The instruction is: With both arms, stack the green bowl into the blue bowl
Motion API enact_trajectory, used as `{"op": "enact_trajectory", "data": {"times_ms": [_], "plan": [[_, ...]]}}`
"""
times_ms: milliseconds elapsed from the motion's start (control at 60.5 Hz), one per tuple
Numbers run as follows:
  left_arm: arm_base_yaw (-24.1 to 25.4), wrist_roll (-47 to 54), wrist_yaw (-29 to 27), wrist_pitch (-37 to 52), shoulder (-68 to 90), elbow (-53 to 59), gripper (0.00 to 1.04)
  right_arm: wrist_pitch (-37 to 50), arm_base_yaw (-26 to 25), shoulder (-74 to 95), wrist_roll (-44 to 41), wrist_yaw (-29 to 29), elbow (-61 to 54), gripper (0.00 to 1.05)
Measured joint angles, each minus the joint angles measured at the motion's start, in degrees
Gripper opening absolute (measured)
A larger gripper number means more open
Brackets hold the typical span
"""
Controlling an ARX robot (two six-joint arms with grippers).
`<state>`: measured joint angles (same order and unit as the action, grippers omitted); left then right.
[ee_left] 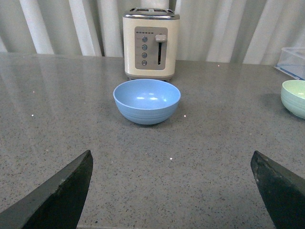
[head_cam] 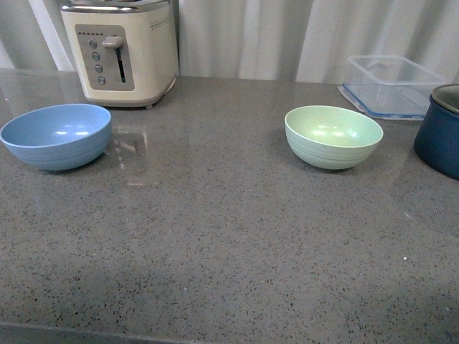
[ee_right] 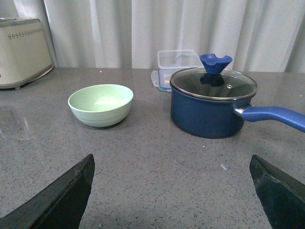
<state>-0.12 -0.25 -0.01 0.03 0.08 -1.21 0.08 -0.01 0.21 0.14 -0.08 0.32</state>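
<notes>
The sky-blue bowl (head_cam: 57,135) sits upright and empty at the left of the grey counter, in front of the toaster. The mint-green bowl (head_cam: 333,135) stands upright and empty at the right. Neither arm shows in the front view. In the left wrist view the blue bowl (ee_left: 147,100) lies well ahead of my left gripper (ee_left: 171,160), which is open over bare counter; the green bowl (ee_left: 294,98) shows at the edge. In the right wrist view the green bowl (ee_right: 100,104) is ahead and to one side of my open right gripper (ee_right: 171,162), which holds nothing.
A cream toaster (head_cam: 122,51) stands at the back left. A clear plastic container (head_cam: 391,84) sits at the back right. A dark navy pot (ee_right: 212,102) with a glass lid and a long blue handle (ee_right: 274,116) stands just right of the green bowl.
</notes>
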Motion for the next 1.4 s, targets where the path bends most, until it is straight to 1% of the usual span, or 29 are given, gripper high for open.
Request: {"op": "enact_trajectory", "data": {"times_ms": [628, 645, 661, 678, 711, 727, 744, 793, 826, 893, 959, 1107, 1207, 1223, 1273, 1306, 1405], "plan": [[0.0, 0.0, -0.1, 0.0, 0.0, 0.0, 0.98, 0.0, 0.0, 0.0, 0.0, 0.0, 0.0, 0.95], [-0.3, 0.1, -1.2, -0.1, 0.2, -0.1, 0.98, 0.0, 0.0, 0.0, 0.0, 0.0, 0.0, 0.95], [-1.5, 0.1, -5.2, -0.8, 1.0, -0.2, 0.98, 0.0, 0.0, 0.0, 0.0, 0.0, 0.0, 0.95], [-2.3, 0.4, -8.0, -1.2, 1.5, -0.4, 0.98, 0.0, 0.0, 0.0, 0.0, 0.0, 0.0, 0.95], [-5.8, 0.4, -18.3, -1.6, 4.5, -1.1, 0.98, 0.0, 0.0, 0.0, 0.0, 0.0, 0.0, 0.95], [-6.5, 0.2, -20.6, -1.6, 5.4, -1.4, 0.98, 0.0, 0.0, 0.0, 0.0, 0.0, 0.0, 0.95], [-7.5, 0.0, -24.9, -1.6, 7.2, -1.9, 0.98, 0.0, 0.0, 0.0, 0.0, 0.0, 0.0, 0.95], [-8.4, 0.0, -31.8, -0.5, 10.9, -3.0, 0.98, 0.0, 0.0, 0.0, 0.0, 0.0, 0.0, 0.95], [-8.1, -0.2, -33.1, -0.2, 12.8, -4.1, 0.98, 0.0, 0.0, 0.0, 0.0, 0.0, 0.0, 0.95], [-6.2, -1.7, -31.5, -0.2, 16.3, -7.2, 0.98, 0.0, 0.0, 0.0, 0.0, 0.0, 0.0, 0.95], [-3.6, -3.5, -27.3, -0.2, 20.4, -11.9, 0.98, 0.0, 0.0, 0.0, 0.0, -0.1, 0.0, 0.95], [0.5, -6.0, -18.8, -0.3, 30.1, -21.5, 0.98, 0.0, 0.0, 0.0, 0.0, 0.0, 0.0, 0.95], [2.9, -6.4, -15.2, 1.5, 36.2, -26.7, 0.98, 0.0, 0.0, 0.0, 0.0, 0.0, 0.0, 0.95], [4.0, -7.2, -13.7, 1.2, 38.3, -28.8, 0.98, 0.0, 0.0, 0.0, 0.0, 0.0, 0.0, 0.95], [5.4, -8.7, -11.3, 0.8, 42.7, -32.9, 0.98, 0.0, 0.0, 0.0, 0.0, 0.0, 0.0, 0.95], [6.3, -9.9, -8.5, -0.2, 45.5, -35.7, 0.98, 0.0, 0.0, 0.0, 0.0, 0.0, 0.0, 0.95], [7.4, -12.5, -5.1, -2.4, 52.1, -41.7, 0.98, 0.0, 0.0, 0.0, 0.0, 0.0, 0.0, 0.95]]}}
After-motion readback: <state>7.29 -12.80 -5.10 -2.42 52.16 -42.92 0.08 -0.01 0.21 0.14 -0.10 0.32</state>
